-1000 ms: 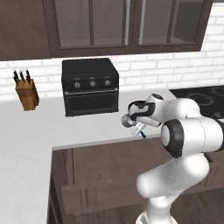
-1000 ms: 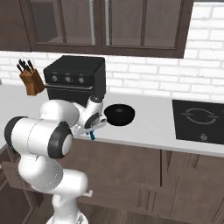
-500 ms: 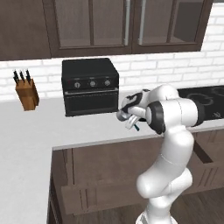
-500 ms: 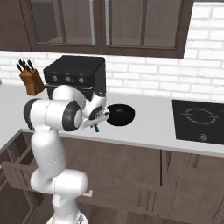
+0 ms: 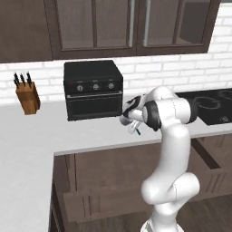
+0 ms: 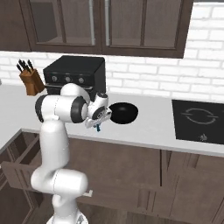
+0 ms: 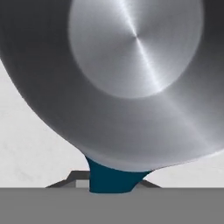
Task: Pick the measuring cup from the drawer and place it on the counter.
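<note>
End effector grips measuring cup – over counter front edge.

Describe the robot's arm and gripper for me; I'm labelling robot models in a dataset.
The arm is glossy white, built of rounded tubular links with dark grey to black bands at the joints. The gripper is a compact white hand block with dark trim and small light grey fingers. No cables or markings are visible.
</note>
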You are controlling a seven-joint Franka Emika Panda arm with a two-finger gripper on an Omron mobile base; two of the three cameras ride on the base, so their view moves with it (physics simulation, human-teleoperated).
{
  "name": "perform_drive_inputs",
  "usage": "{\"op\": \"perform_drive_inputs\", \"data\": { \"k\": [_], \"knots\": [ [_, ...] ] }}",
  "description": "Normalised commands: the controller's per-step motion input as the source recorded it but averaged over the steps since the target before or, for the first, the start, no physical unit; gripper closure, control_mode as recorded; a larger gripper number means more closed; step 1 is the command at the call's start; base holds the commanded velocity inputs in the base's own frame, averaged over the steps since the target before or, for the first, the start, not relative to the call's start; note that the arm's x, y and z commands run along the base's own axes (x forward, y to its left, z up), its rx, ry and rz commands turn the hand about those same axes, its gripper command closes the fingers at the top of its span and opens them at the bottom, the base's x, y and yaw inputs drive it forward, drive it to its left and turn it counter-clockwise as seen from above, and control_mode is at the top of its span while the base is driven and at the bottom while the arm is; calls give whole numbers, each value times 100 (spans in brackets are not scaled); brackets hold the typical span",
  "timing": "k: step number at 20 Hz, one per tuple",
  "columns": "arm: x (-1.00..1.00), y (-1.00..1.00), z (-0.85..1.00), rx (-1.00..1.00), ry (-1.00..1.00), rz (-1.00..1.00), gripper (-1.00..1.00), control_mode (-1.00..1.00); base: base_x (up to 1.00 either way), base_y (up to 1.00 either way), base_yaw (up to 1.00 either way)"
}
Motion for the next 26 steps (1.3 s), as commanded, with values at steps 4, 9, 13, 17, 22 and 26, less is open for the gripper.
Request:
{"op": "perform_drive_inputs", "data": {
  "k": [4, 9, 13, 17, 22, 26],
  "knots": [
    [-2, 1, -4, -1, -20, 1, -100, -100, 0, 0, 0],
    [-19, 11, 31, 0, -14, 0, -100, -100, 0, 0, 0],
    [-12, 5, 83, 0, -4, 0, -100, -100, 0, 0, 0],
    [-48, -2, 90, 0, -3, 0, -100, -100, 0, 0, 0],
    [-89, -23, 59, 0, -4, -1, -100, -100, 0, 0, 0],
    [-100, -37, 29, 0, -10, 0, -100, -100, 0, 0, 0]
  ]
}}
